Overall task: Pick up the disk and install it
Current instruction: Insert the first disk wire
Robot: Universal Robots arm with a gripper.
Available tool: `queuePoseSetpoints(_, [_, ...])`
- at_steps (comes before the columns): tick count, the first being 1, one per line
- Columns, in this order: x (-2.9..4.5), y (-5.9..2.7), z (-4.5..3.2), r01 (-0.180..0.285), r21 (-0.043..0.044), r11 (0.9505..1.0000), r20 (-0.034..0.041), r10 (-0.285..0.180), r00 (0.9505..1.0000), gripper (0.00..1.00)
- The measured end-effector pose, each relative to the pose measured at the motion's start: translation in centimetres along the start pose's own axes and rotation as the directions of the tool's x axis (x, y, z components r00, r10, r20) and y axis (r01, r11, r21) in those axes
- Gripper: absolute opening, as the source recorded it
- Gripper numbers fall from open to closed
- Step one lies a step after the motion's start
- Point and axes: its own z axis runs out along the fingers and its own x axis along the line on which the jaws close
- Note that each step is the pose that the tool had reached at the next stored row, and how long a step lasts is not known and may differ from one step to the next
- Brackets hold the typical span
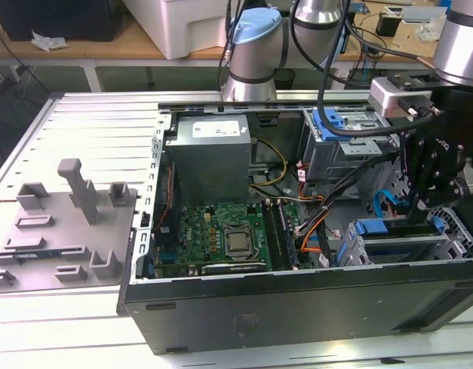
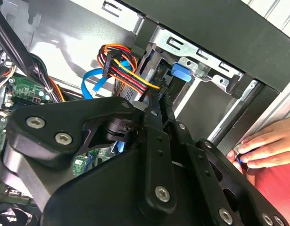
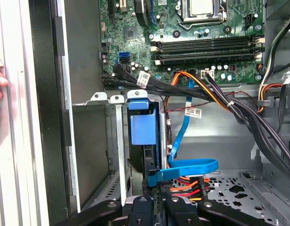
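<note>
Exterior view: My black gripper (image 1: 430, 192) hangs inside the open black computer case (image 1: 298, 304), at the exterior view's right, over the grey metal drive cage (image 1: 398, 250) near the case's front wall. A blue plastic carrier edge (image 1: 372, 227) shows at the cage top. The green motherboard (image 1: 221, 238) lies well to the exterior view's left.

Second wrist view: My fingers (image 2: 160, 113) are pressed close together, their tips reaching toward the metal bay where a blue tab (image 2: 181, 73) sits. A person's hand (image 2: 258, 148) rests outside the case wall.

First wrist view: The disk, a flat drive in a blue plastic carrier bracket (image 3: 144, 129), stands on edge in the cage slot, directly ahead of my fingertips (image 3: 156, 200). A blue ribbon cable (image 3: 187, 167) loops just beside it.

Claw state: Nearly closed, pinching the disk's near edge as far as I can judge; contact itself is hidden.

Handling: I judge the disk stiff, fairly heavy, smooth-sided and shock-sensitive. The best hold is across the flat faces or on the bracket rails, clear of cables.
</note>
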Motion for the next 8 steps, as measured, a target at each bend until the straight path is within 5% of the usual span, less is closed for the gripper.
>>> queuePoseSetpoints(8, [0.06,0.00,0.01,0.000,0.0000,1.0000,0.0000,0.000,1.0000,0.17])
